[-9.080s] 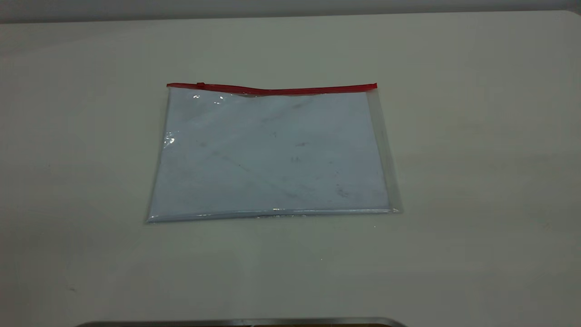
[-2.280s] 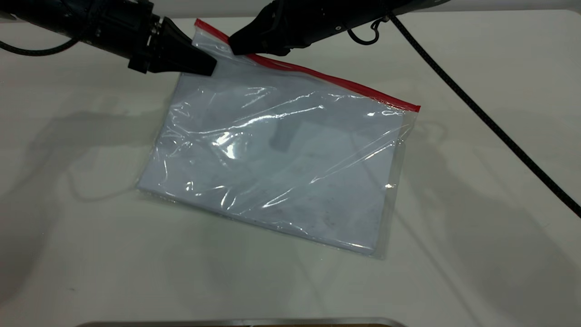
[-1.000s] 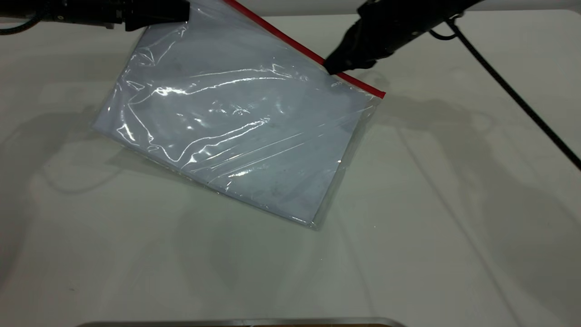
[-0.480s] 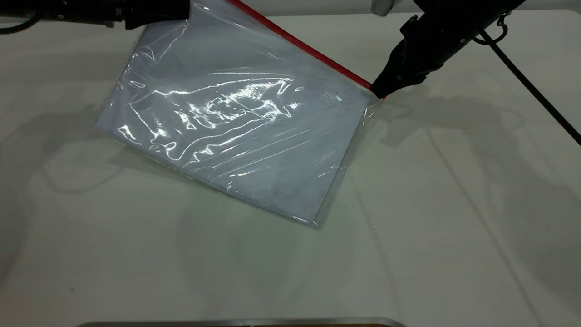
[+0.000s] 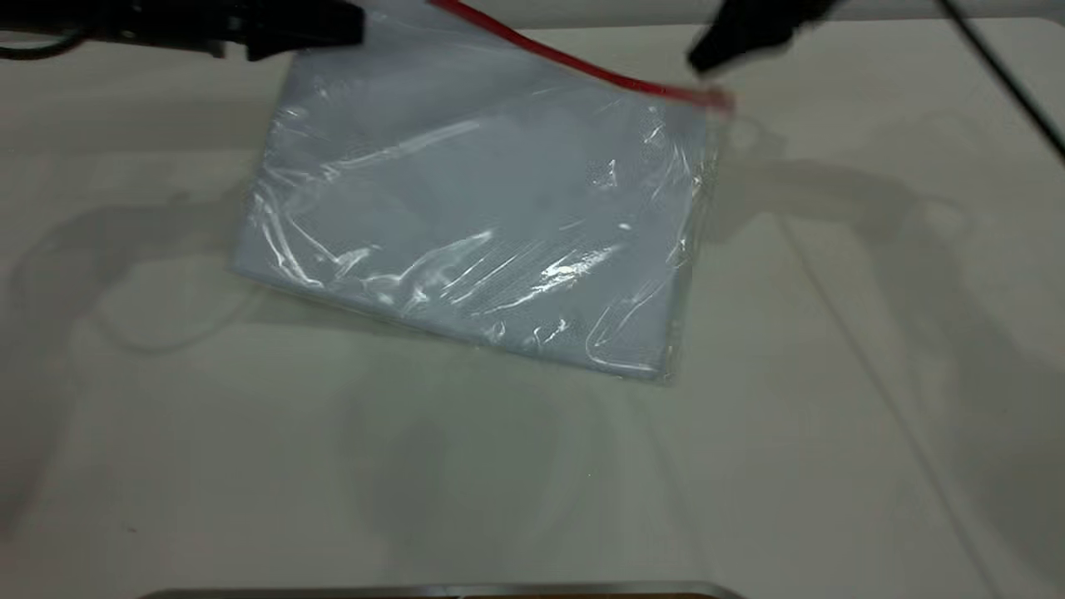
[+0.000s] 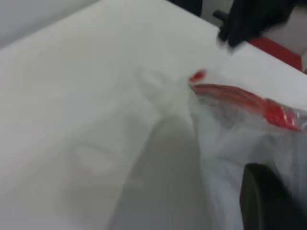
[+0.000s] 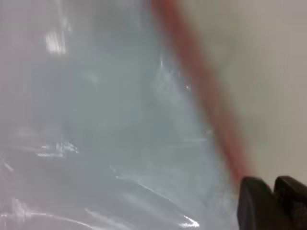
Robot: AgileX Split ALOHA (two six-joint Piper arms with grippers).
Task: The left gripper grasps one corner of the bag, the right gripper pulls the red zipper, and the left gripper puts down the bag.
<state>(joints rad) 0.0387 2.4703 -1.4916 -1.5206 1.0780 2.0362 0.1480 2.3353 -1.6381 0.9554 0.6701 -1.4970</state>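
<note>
The bag [image 5: 482,216] hangs tilted above the table, clear plastic over white paper. My left gripper [image 5: 354,32] is shut on the corner of the bag at the upper left; one black finger [image 6: 268,201] shows against the plastic. The red zipper [image 5: 582,71] runs along the raised edge to the right corner, also in the left wrist view [image 6: 240,96] and the right wrist view [image 7: 201,81]. A small red tab [image 6: 196,75] sits at its far end. My right gripper [image 5: 697,60] is above that end and apart from it, its fingers [image 7: 256,203] together and empty.
The pale table [image 5: 832,374] lies under the bag, with bare surface in front and to the right. A metal edge [image 5: 441,591] runs along the near side. The right arm's thick cable [image 5: 1007,79] crosses the far right corner.
The right gripper ran along the zipper from near the left gripper to its right end, then rose off it. The bag's right corner has swung upward and the bag hangs more level.
</note>
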